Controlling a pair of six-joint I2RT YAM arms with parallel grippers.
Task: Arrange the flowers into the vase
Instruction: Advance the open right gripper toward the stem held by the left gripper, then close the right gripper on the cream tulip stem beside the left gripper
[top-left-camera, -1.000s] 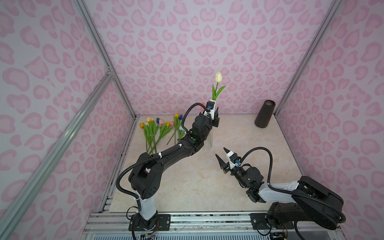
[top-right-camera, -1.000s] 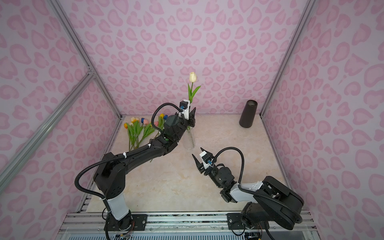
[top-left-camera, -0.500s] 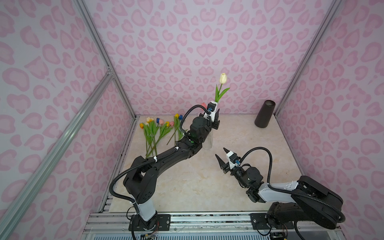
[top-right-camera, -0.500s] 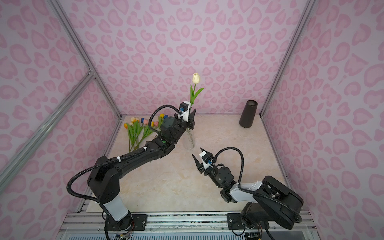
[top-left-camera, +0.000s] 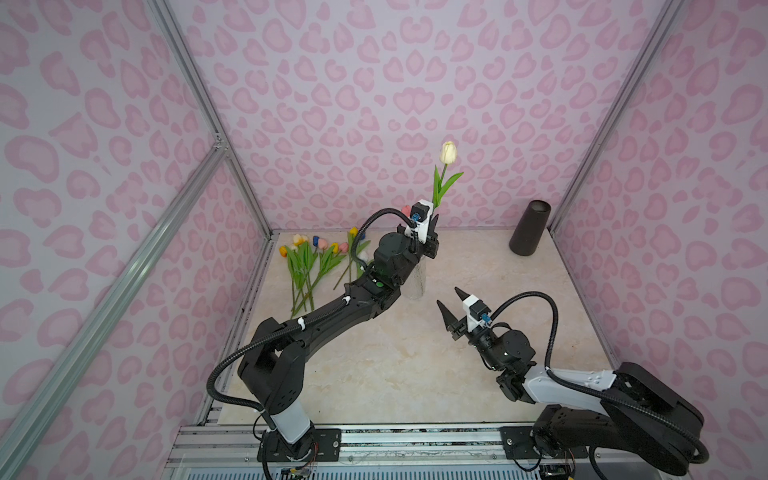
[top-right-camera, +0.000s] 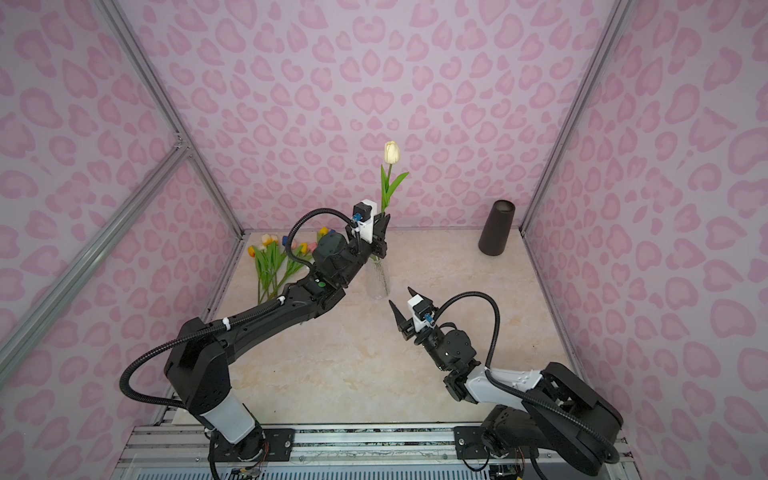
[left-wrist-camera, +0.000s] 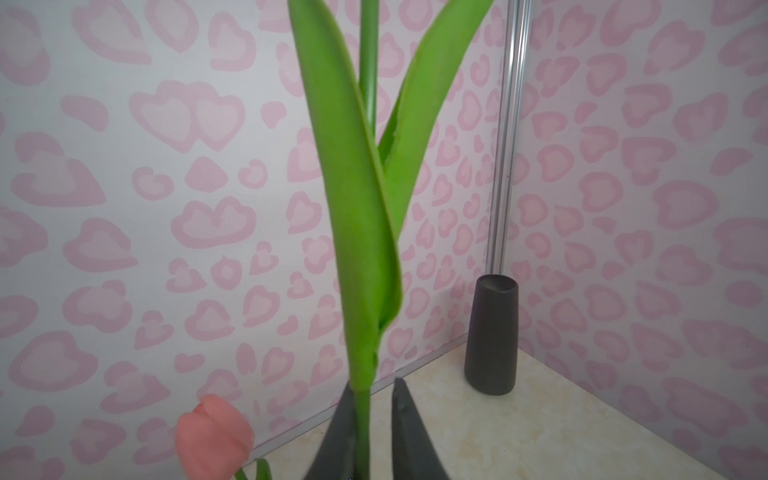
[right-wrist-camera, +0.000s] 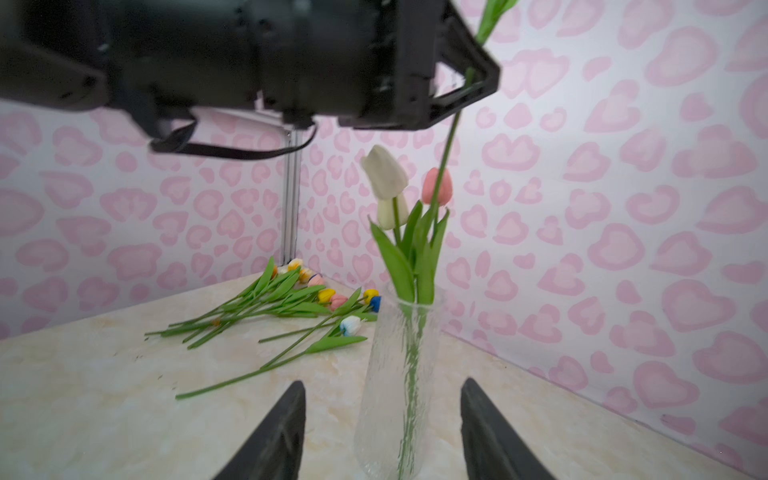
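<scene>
Left wrist view shows the left gripper (left-wrist-camera: 374, 386) set narrowly around the stem of the cream tulip (left-wrist-camera: 357, 216), grip uncertain, vase (right-wrist-camera: 401, 395) below its fingers, right gripper (right-wrist-camera: 383, 382) spread empty; a loose hold could drop the stem beside the rim.

What stands and lies on the table (top-left-camera: 395, 374), counted

One clear glass vase (right-wrist-camera: 399, 374) stands between the middle and the far edge, and one dark vase (top-left-camera: 530, 228) in the far right corner. Three tulip heads (right-wrist-camera: 384, 172) show in the glass vase, two cream-white and one pink; one more cream tulip (top-left-camera: 448, 152) rises high above it. Eight or nine loose tulips (top-left-camera: 307, 266) lie by the far left corner, their heads overlapping too much for a sure count.
</scene>
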